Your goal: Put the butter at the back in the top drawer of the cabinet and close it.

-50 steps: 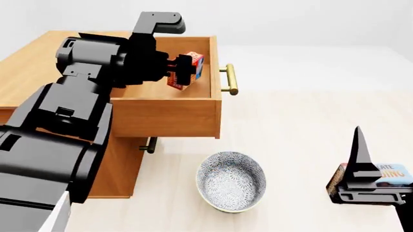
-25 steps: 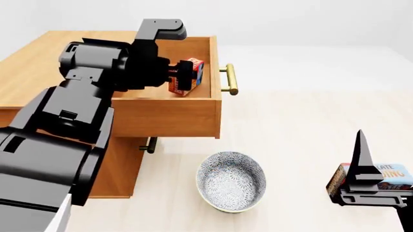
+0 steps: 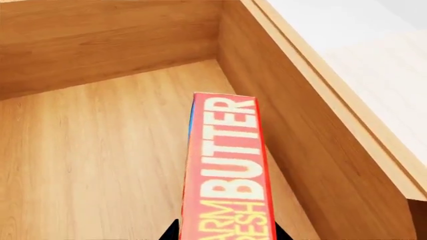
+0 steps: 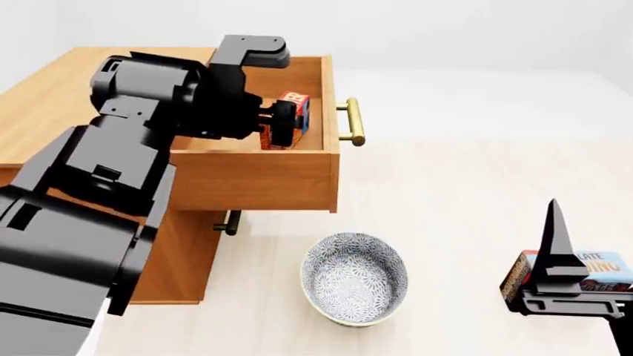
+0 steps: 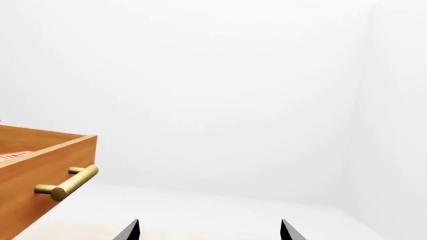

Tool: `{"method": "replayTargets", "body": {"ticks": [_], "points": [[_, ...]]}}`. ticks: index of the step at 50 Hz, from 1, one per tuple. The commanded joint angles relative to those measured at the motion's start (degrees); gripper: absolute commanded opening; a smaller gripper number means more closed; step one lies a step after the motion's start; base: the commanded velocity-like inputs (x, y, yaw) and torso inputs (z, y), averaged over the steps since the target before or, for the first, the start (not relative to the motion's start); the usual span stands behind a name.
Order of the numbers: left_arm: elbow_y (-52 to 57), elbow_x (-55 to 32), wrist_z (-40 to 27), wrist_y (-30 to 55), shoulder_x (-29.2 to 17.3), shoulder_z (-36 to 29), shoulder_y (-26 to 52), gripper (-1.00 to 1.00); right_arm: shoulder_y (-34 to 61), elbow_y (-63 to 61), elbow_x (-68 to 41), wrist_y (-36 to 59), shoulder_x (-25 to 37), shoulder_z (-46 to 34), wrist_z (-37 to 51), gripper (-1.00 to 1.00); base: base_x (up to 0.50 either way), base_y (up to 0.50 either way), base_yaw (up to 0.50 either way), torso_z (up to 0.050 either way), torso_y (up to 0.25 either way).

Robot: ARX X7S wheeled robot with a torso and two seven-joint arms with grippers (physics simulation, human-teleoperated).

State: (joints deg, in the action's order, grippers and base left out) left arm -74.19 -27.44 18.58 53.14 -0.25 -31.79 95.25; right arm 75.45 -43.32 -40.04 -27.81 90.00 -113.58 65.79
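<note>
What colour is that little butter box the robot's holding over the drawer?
The butter is red with pale yellow-white lettering and a blue edge, clearest in the left wrist view.

butter carton [image 3: 228, 175] reads "butter" (partly "arm resh")

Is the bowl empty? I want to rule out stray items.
Yes, the head view shows the patterned bowl on the floor with nothing inside it.

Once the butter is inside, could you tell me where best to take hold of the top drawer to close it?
Take the brass bar handle on the front of the top drawer. It stands off the panel on posts, so fingers could probably close around its middle from the open floor side. The left gripper holds the butter; the right gripper looks free.
</note>
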Motion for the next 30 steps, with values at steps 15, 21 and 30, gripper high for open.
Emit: {"method": "replayTargets", "body": {"ticks": [15,21,30], "points": [[-0.79,-4.00,-1.27,-1.96,0.24,-1.59,0.74,1.00,-0.81,0.31,0.86,-0.66,0.00,-0.31,0.83,1.00,0.00,0.00,0.00,0.000,0.000],[-0.79,-3.06,-2.51,-3.06,0.24,-0.37,2.32,1.00,-0.86,-0.15,1.11,-0.29,0.00,-0.26,1.10,1.00,0.00,0.00,0.00,0.000,0.000],[-0.79,-5.12,-3.90,-2.67,0.24,-2.35,6.15,1.00,-0.26,-2.55,1.37,2.04,0.00,0.50,2.02,1.00,0.00,0.00,0.00,0.000,0.000]]}}
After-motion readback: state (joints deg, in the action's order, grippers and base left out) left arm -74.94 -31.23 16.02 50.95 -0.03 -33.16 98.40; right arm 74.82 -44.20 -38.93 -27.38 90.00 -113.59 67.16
